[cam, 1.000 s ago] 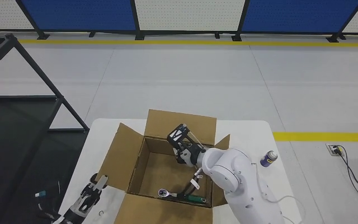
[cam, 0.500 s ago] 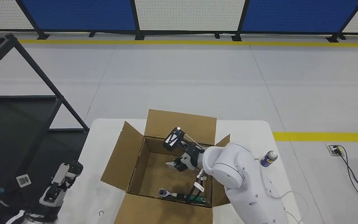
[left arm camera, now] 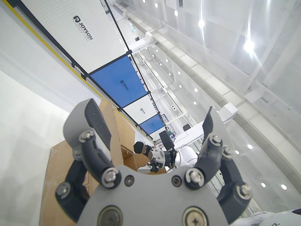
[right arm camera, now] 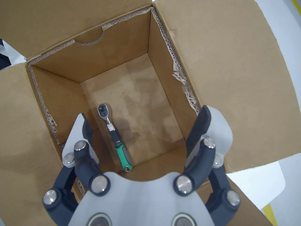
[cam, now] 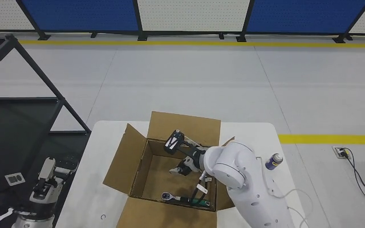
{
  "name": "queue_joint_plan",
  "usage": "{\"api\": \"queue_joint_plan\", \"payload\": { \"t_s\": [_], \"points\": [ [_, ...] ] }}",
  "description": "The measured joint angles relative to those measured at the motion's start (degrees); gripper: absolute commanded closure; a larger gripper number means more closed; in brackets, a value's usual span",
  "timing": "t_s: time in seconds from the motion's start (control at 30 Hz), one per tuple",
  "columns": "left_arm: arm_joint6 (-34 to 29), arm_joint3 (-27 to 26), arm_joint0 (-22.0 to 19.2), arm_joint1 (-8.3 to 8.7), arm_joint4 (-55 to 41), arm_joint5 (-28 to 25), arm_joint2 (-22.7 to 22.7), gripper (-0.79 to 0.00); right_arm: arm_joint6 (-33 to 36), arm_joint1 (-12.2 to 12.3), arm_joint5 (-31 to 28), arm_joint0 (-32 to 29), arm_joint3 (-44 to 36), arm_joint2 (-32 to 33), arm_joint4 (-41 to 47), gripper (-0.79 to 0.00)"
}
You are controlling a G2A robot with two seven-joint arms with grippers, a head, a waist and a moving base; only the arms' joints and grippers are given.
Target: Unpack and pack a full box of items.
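Observation:
An open cardboard box [cam: 185, 127] stands on the white table [cam: 256, 137], flaps folded outward. On its floor, by the near wall, lies a ratchet wrench [cam: 182, 199] with a green handle [right arm camera: 122, 154]. My right gripper [right arm camera: 143, 112] hangs open above the box interior [right arm camera: 131, 99], holding nothing; from above it sits over the box's middle [cam: 182, 167]. My left gripper [left arm camera: 150, 106] is open and bare, pointing up toward the ceiling. It is past the table's left edge [cam: 47, 170], well away from the box [left arm camera: 112, 128].
A small spray can [cam: 274, 161] stands on the table to the right of the box. A black metal rack frame [cam: 40, 80] rises left of the table, close to the left arm. White tabletop lies bare to the left of the box.
My left arm swung from the table's front-left corner out past the left edge and turned upward. My right gripper shifted slightly left over the box interior.

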Motion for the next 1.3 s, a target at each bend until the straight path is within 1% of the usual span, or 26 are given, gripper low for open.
{"api": "queue_joint_plan", "payload": {
  "t_s": [0.07, 0.13, 0.17, 0.3, 0.37, 0.47, 0.6, 0.7, 0.87, 0.93, 1.2, 1.3],
  "points": [
    [0.0, 0.0, 0.0, 0.0, 0.0, 0.0, 0.0, -0.785, 0.82, -0.25, 0.63, 1.0, 0.88, -1.59, -0.38, -0.785],
    [0.0, 0.0, 0.0, 0.0, 0.0, 0.0, 0.0, -0.785, 4.4, -0.77, 1.93, 3.76, 2.82, -3.52, 0.53, -0.785],
    [0.06, 0.02, -0.09, -0.01, -0.2, 0.21, 0.0, -0.785, 7.42, -1.22, 2.63, 6.1, 4.63, -4.84, 2.04, -0.785],
    [-0.13, 0.81, -2.24, 0.03, -5.77, 4.69, -1.31, -0.785, 14.89, -2.93, 4.06, 13.87, 12.35, -9.16, 8.05, -0.785],
    [-0.87, 1.66, -3.43, 0.13, -8.97, 7.11, -2.66, -0.785, 16.62, -3.83, 5.33, 17.53, 17.25, -11.84, 11.23, -0.785],
    [-1.77, 2.59, -4.74, 0.25, -11.26, 9.45, -3.99, -0.785, 17.66, -5.06, 6.5, 22.25, 24.53, -16.15, 15.08, -0.785],
    [-3.26, 4.11, -6.59, 0.4, -12.44, 10.87, -5.0, -0.785, 16.9, -6.95, 5.73, 26.63, 33.52, -21.8, 19.0, -0.785],
    [-4.3, 5.06, -7.56, 0.46, -13.17, 11.37, -5.35, -0.785, 15.9, -8.54, 4.73, 28.45, 39.77, -26.36, 20.82, -0.785],
    [-5.26, 5.82, -8.17, 0.48, -13.55, 11.85, -5.68, -0.785, 15.27, -11.15, 4.09, 30.34, 49.0, -33.88, 26.36, -0.785],
    [-5.26, 5.83, -8.17, 0.48, -13.54, 11.86, -5.68, -0.785, 15.41, -11.44, 4.23, 30.67, 49.98, -34.97, 26.91, -0.785],
    [-5.24, 5.81, -8.16, 0.48, -13.53, 11.85, -5.67, -0.785, 15.41, -11.39, 4.25, 30.62, 49.83, -34.72, 26.79, -0.785],
    [-5.24, 5.81, -8.16, 0.48, -13.53, 11.85, -5.67, -0.785, 13.06, -11.27, 4.25, 29.71, 49.92, -35.16, 24.89, -0.785]
  ]
}}
